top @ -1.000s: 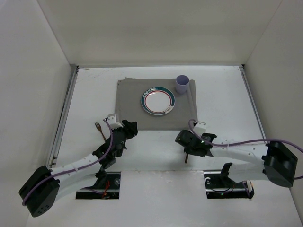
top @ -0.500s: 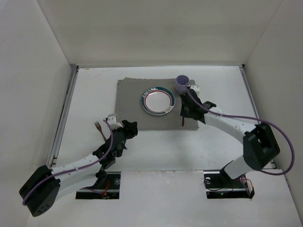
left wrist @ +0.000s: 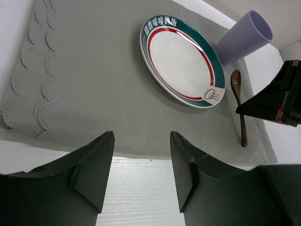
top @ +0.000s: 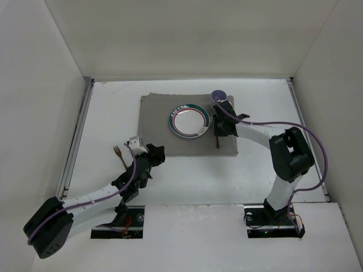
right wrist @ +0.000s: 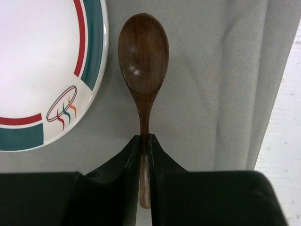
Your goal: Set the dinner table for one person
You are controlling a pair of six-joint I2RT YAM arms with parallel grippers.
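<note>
R tool (right wrist: 145,139) pinched wooden spoon (right wrist: 143,56) handle, spoon flat on grey mat (right wrist: 207,94) beside plate (right wrist: 42,56); L tool (left wrist: 141,160) half open, empty.

Lower spoon (right wrist: 143,61) handle half hidden between right gripper (right wrist: 145,139) fingers; left side of plate (right wrist: 42,61) beyond the edge.

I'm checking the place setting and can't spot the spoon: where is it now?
In the top view the wooden spoon lies on the grey placemat, just right of the plate, its handle between the right gripper's fingers.
</note>
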